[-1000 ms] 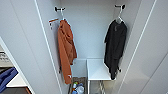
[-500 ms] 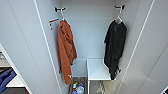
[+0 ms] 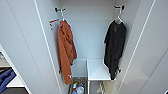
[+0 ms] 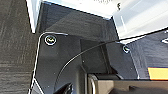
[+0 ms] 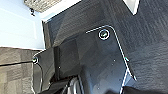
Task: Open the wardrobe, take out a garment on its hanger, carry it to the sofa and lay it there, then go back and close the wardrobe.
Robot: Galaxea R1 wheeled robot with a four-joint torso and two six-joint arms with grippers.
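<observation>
Nothing has visibly moved since the earlier head pictures: the tall white wardrobe (image 3: 25,45) stands open as before, its two plain doors swung wide to either side, and the clothes inside hang in the same places.

On the robot's right side of the wardrobe, the long black short-sleeved T-shirt of thin fabric (image 3: 114,47) hangs on a thin white plastic hanger (image 3: 119,19), whose hook sits on a dark bracket high on the inner wall. Its hem falls past the edge of a white shelf (image 3: 96,70) low in the wardrobe. On the left side, well apart from it, a bulkier orange garment (image 3: 65,53) hangs from its own white hanger. Below, on the wardrobe floor, stands a small bin of mixed items (image 3: 78,86).

Beyond the left door a patch of bright blue upholstery (image 3: 6,79) shows low down.

Both wrist views look down on dark grey carpet (image 4: 15,50) and white panel edges. Neither end effector's fingers can be made out there, but both are fully open; I cannot tell whether either touches anything.
</observation>
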